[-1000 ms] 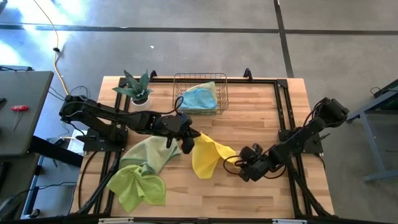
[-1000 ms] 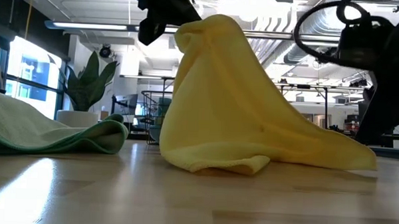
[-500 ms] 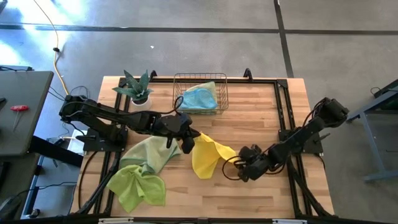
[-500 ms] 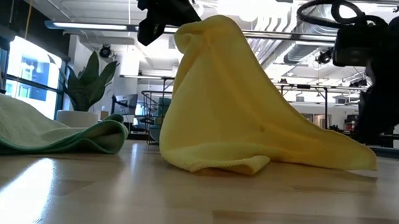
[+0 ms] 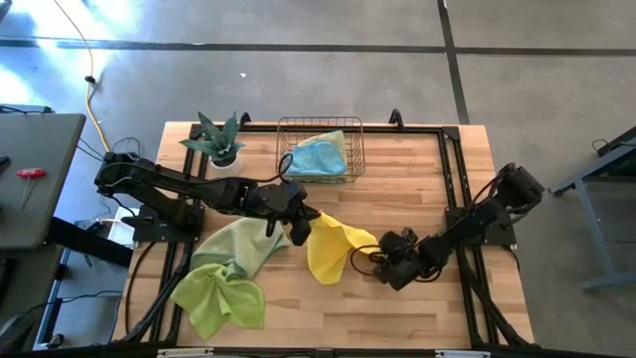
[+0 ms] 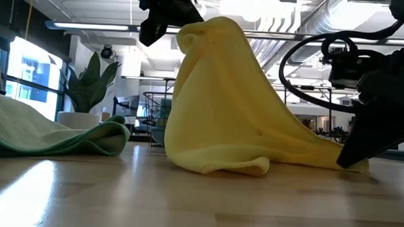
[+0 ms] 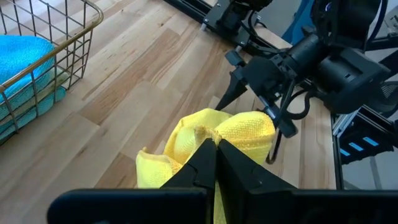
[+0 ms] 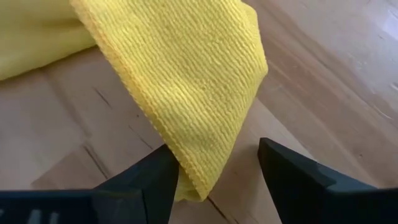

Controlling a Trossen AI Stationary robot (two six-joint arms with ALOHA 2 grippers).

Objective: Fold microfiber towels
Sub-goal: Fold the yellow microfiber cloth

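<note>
Overhead, left pincer (image 5: pixel 301 221) is pinching the yellow towel (image 5: pixel 333 251) mid-table, lifting one corner; right pincer (image 5: pixel 375 262) is reaching its trailing corner. Low down, the towel is tenting upward. Right wrist: fingers (image 8: pixel 292 174) are standing wide apart, straddling the corner, gripping nothing. Closing off-centre could miss the hem.

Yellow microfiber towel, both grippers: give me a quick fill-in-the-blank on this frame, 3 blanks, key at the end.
1. The left gripper is shut on a raised fold of the yellow microfiber towel, so the cloth hangs in a ____ shape above the wooden table.
2. The right gripper is ____, its fingers either side of the towel's low corner.
3. The light blue microfiber towel lies in the ____.

Missing words: tent; open; wire basket
</note>
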